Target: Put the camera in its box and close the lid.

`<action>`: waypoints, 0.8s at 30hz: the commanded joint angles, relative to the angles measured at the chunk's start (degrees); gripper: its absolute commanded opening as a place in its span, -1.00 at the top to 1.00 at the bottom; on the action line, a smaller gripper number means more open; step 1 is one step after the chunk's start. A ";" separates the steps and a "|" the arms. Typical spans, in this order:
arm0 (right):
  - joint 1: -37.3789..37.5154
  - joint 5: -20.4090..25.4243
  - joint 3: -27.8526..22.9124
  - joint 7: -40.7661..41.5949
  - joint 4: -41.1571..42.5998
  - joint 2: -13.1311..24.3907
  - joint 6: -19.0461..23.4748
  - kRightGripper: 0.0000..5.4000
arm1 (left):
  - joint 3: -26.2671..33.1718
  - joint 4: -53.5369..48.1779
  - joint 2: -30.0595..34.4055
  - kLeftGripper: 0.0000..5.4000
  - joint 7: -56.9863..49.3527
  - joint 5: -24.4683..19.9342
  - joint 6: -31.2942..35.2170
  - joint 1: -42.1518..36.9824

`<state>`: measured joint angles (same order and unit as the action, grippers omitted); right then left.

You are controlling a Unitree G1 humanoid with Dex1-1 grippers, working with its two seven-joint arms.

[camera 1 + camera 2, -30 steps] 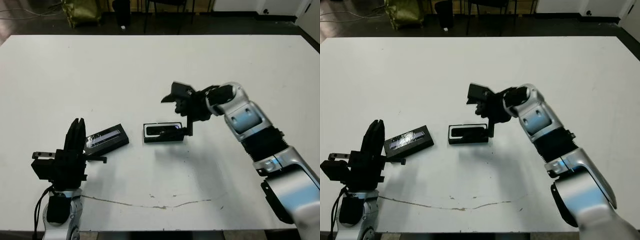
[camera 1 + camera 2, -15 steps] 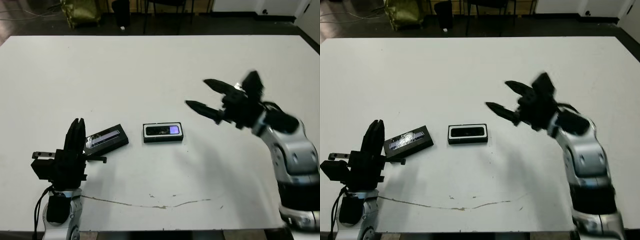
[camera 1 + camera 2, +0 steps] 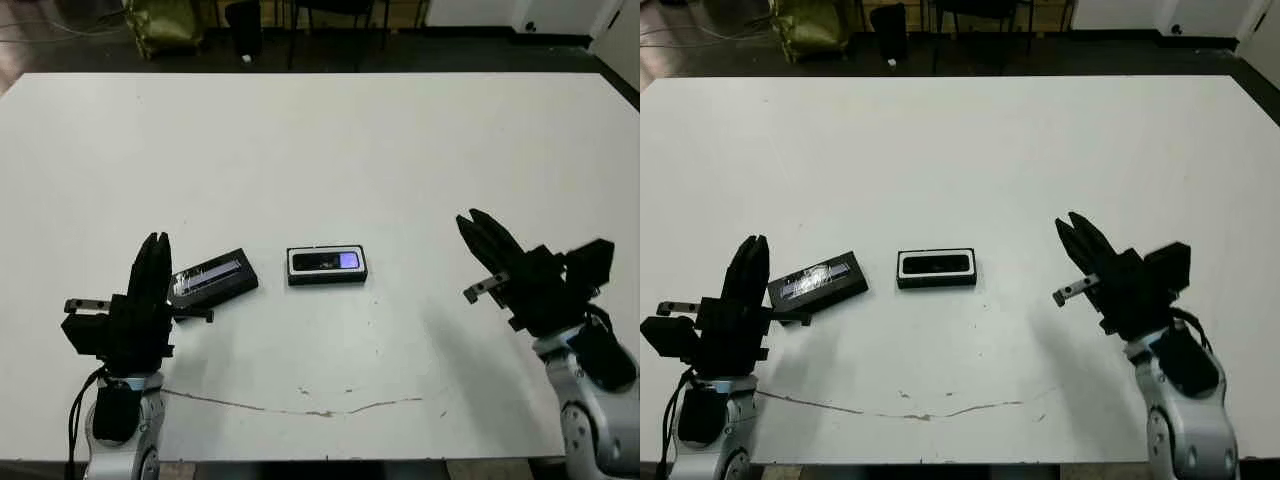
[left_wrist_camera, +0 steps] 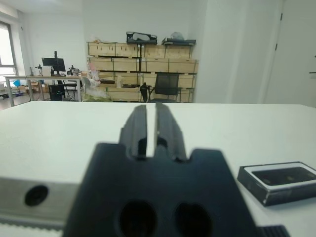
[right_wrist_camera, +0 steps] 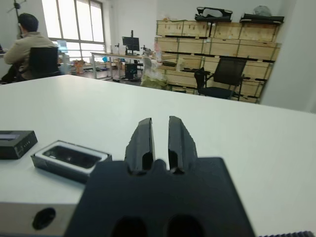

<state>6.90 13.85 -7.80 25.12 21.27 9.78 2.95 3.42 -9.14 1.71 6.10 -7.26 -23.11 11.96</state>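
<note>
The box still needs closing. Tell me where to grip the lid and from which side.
Grip the lid across its two long edges, coming from above with the left gripper, which is nearest. It lies flat and thin on the table, angled, left of the box.

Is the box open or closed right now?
Open. The box shows its white lining with the camera lying inside, and the lid lies apart on the table, toward the left claw.

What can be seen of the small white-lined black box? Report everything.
The small shallow rectangular box, black outside with a white lining, lies flat and open near the middle of the white table. The slim black camera with a bluish-purple screen patch lies inside it. The flat black lid rests apart beside it. Neither gripper touches it.
</note>
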 commanded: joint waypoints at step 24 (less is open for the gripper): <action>3.28 -14.63 6.42 -19.33 -8.77 -8.39 -20.03 0.99 | 1.58 -1.17 4.39 1.00 4.80 -1.88 2.97 -0.45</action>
<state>9.61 -0.47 -1.46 6.44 12.65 1.25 -18.25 4.60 -10.01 4.67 9.91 -8.60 -21.86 10.74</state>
